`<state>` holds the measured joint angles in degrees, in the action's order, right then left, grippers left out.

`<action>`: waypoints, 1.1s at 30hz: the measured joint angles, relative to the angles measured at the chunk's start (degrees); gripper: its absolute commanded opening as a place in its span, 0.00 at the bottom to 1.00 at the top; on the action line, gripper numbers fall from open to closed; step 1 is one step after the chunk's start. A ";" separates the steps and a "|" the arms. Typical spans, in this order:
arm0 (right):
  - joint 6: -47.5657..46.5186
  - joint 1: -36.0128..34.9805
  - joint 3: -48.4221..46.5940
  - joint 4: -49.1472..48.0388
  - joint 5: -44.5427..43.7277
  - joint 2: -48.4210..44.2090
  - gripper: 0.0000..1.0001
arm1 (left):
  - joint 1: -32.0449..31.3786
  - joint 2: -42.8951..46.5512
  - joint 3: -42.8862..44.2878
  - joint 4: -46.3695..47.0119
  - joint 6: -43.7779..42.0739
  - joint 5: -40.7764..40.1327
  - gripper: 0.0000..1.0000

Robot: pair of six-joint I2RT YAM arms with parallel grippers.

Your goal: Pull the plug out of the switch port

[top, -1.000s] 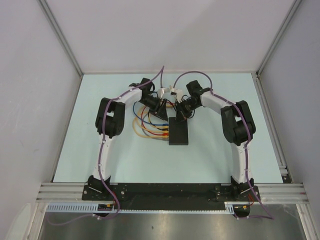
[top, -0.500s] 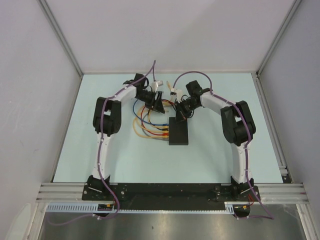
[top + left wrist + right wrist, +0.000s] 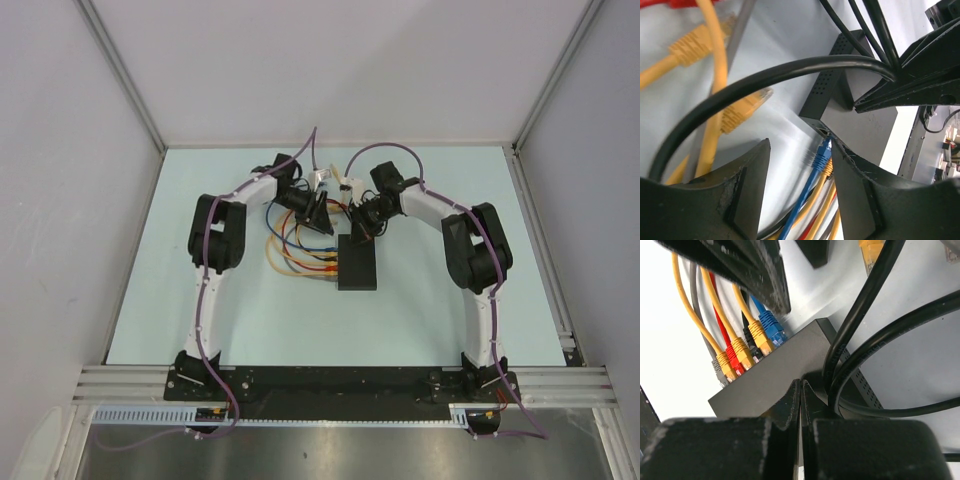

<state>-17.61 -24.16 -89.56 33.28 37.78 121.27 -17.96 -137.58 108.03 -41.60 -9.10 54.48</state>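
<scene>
my clenched right fingers (image 3: 798,392) seem to pin the switch (image 3: 765,387) so my spread left fingers (image 3: 756,172), straddling its blue plug (image 3: 821,156), can pull.

Both white-and-black arms (image 3: 215,235) bend inward. The left black two-finger gripper (image 3: 799,150) gapes; the right black gripper (image 3: 800,390) is pinched closed.

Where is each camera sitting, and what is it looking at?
Top camera: high behind the arms, looking down at the table; both arms show.
Left wrist: on the left arm, peeking between its open pincer at the switch and blue plug.
Right wrist: on the right arm, looking along its shut pincer at the switch.
Shared: both wrist views see the switch's blue plug.
</scene>
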 measured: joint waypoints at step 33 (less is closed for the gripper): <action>-0.15 -1.05 1.51 -1.68 -2.51 -1.29 0.00 | -2.73 -2.82 0.52 -8.96 -3.52 5.01 0.45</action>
<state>-17.76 -25.21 -88.05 31.59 35.27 119.98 -20.69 -140.40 108.55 -50.57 -12.62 59.48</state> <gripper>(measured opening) 0.009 0.464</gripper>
